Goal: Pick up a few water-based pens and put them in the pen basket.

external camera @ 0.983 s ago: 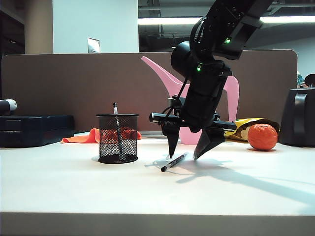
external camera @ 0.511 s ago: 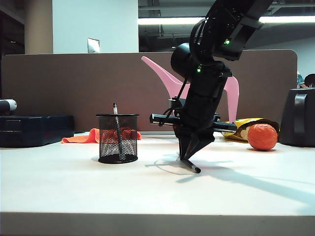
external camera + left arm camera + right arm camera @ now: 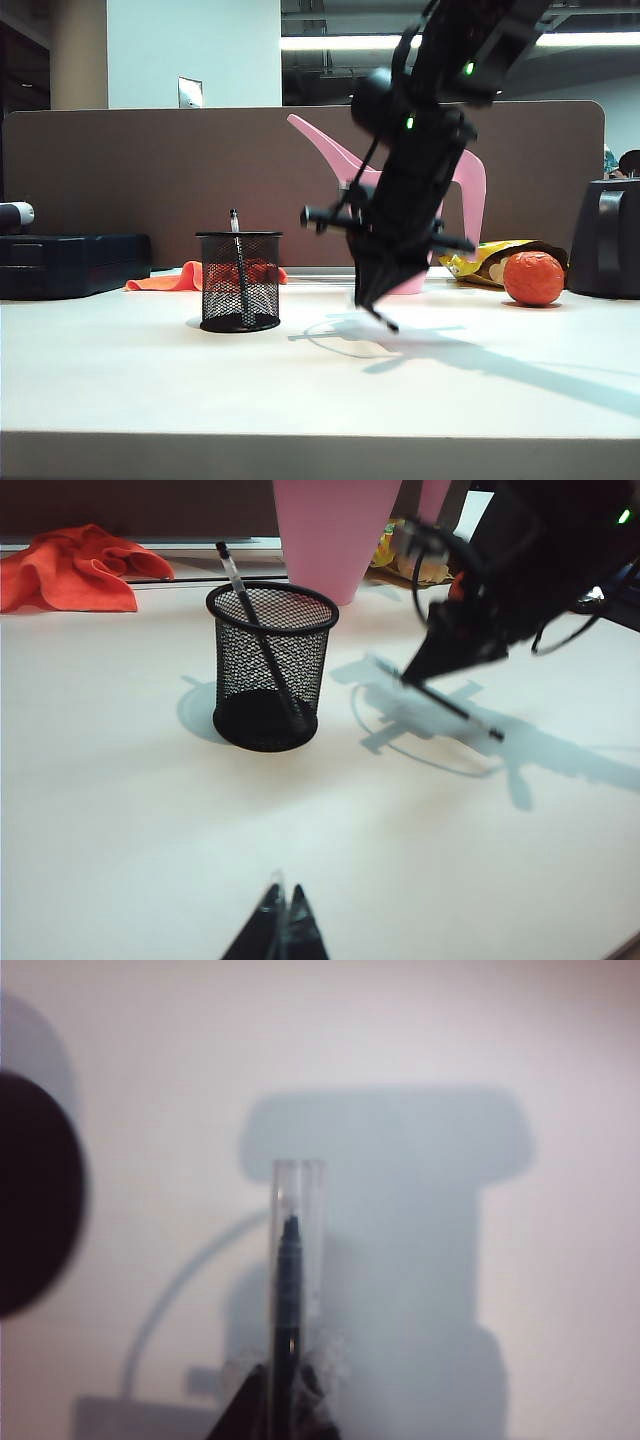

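The pen basket [image 3: 240,296], a black mesh cup, stands left of centre on the white table with one water-based pen [image 3: 237,250] leaning inside it. To its right, my right gripper [image 3: 372,303] points down, shut on a second pen [image 3: 386,322] just above the table. The left wrist view shows the basket [image 3: 270,670], the pen inside it [image 3: 252,625], and the held pen [image 3: 465,715] slanting out of the right gripper [image 3: 425,670]. In the right wrist view the pen [image 3: 288,1270] sticks out between the right gripper [image 3: 290,1380] fingers. My left gripper [image 3: 283,898] is shut and empty, well short of the basket.
A pink watering can [image 3: 345,160] stands behind the right arm. An orange ball [image 3: 532,278] and a yellow bag [image 3: 480,262] lie at the right rear, beside a dark container [image 3: 605,240]. A red cloth [image 3: 170,278] and a dark case [image 3: 70,262] are at the left rear.
The right gripper went from open astride the pen lying on the table to shut on it. The pen has since come off the table, and the arm has tilted.
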